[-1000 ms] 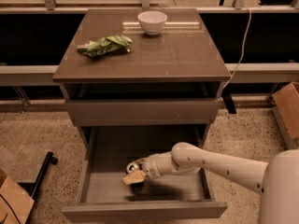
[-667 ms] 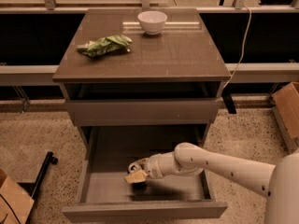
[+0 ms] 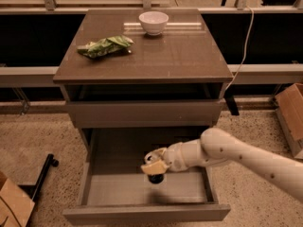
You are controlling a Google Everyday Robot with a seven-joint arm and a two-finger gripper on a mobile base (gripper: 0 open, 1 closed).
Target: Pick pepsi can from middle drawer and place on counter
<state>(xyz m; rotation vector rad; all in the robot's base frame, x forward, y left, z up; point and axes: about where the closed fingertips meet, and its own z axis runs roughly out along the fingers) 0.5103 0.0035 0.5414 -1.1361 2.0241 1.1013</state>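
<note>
The middle drawer (image 3: pixel 99 188) is pulled wide open at the bottom of the cabinet and its grey floor shows. My gripper (image 3: pixel 153 167) reaches into it from the right, over the middle of the floor. It is shut on the pepsi can (image 3: pixel 156 178), which shows as a silver top between the pale fingertips and a small dark end just under them, held slightly above the floor. The counter (image 3: pixel 180 56) is the glossy brown top slab above.
A white bowl (image 3: pixel 153 22) stands at the back of the counter and a green snack bag (image 3: pixel 105 46) lies at its left. The upper drawer (image 3: pixel 142 112) is slightly open above my arm. A cardboard box (image 3: pixel 289 112) stands on the floor at right.
My gripper has moved right and a little up inside the drawer. The can now shows between and under the fingers, off the floor.
</note>
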